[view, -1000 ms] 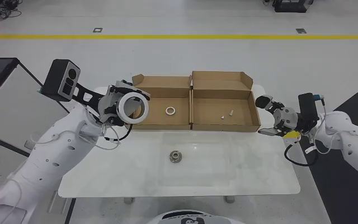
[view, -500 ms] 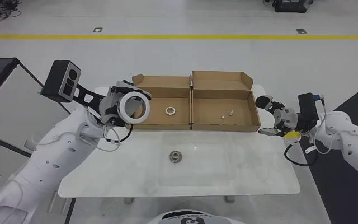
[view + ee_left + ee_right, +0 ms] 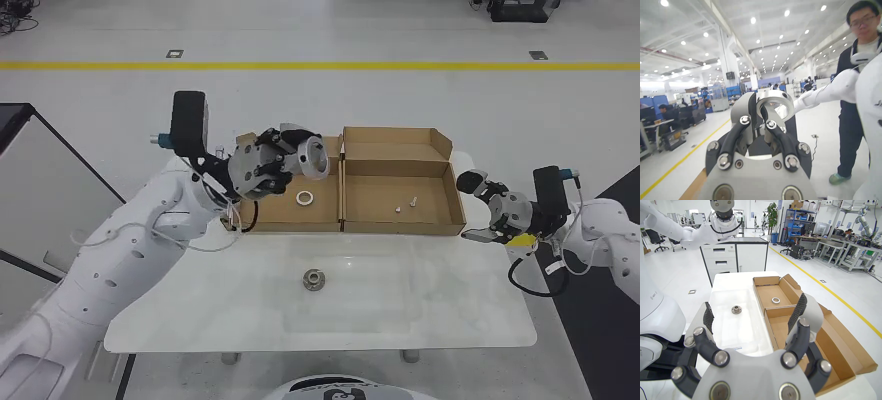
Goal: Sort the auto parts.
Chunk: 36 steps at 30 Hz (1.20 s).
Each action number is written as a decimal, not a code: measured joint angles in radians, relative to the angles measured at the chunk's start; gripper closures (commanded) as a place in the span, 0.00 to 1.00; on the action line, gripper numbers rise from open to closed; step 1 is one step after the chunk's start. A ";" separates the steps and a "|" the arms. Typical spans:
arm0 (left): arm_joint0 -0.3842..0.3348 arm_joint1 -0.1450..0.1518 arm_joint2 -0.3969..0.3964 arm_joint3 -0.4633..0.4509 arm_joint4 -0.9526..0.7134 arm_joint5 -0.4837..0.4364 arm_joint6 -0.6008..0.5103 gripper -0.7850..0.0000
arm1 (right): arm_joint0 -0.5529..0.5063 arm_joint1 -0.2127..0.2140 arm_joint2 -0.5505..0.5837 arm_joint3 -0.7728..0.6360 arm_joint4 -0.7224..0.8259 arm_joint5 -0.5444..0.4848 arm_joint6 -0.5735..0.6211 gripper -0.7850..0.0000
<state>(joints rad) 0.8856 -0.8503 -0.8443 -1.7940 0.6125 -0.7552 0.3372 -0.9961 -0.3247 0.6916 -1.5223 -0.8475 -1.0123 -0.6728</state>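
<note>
My left gripper [image 3: 758, 109] has its fingers clamped on the rim of a large silver metal collar ring [image 3: 780, 98], one finger inside the hole. It holds the ring in the air over the left brown cardboard box [image 3: 325, 212]. A small silver ring [image 3: 306, 198] lies in that box. My right gripper [image 3: 755, 309] hangs off the right end of the white bench [image 3: 450, 300], fingers spread wide with nothing between them. A grey flanged hub [image 3: 314, 279] sits on the bench.

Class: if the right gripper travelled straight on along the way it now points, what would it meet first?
Probably the nearer cardboard box, at its end wall. The open right gripper points across it. Its height is unclear, so it might pass above.
</note>
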 measured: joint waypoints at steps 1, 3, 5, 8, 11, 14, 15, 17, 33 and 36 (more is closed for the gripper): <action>-0.013 -0.003 0.004 0.008 0.010 0.015 -0.055 1.00 | 0.000 0.000 0.000 0.000 0.000 0.000 0.000 0.00; -0.033 -0.008 0.012 0.023 0.034 0.035 -0.141 1.00 | 0.000 0.000 0.000 0.000 0.000 0.000 0.000 0.00; -0.059 -0.014 0.022 0.039 0.060 0.055 -0.242 1.00 | 0.000 0.000 0.000 0.000 0.000 0.000 0.000 0.00; -0.098 -0.024 0.036 0.063 0.079 0.076 -0.363 1.00 | 0.000 0.000 0.000 0.000 0.000 0.000 0.000 0.00; -0.137 -0.040 0.054 0.100 0.043 0.101 -0.439 1.00 | 0.000 0.000 0.000 0.000 0.000 0.000 0.000 0.00; -0.186 -0.061 0.079 0.152 0.025 0.136 -0.520 1.00 | 0.000 0.000 0.000 0.000 0.000 0.000 0.000 0.00; -0.203 -0.067 0.088 0.169 0.017 0.152 -0.550 1.00 | 0.000 0.000 0.000 0.000 0.000 0.000 0.000 0.00; -0.241 -0.083 0.110 0.210 0.001 0.191 -0.624 1.00 | 0.000 0.000 0.000 0.000 0.000 0.000 0.000 0.00; -0.352 -0.166 0.269 0.452 0.143 0.220 -0.969 1.00 | 0.000 0.000 0.000 0.000 0.000 0.000 0.000 0.00; -0.341 -0.174 0.284 0.482 0.165 0.217 -0.990 1.00 | 0.000 0.000 0.000 0.000 0.000 0.000 0.000 0.00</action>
<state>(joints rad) 0.5447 -1.0240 -0.5608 -1.3124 0.7774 -0.5384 -0.6523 -0.9961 -0.3247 0.6916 -1.5223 -0.8475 -1.0123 -0.6728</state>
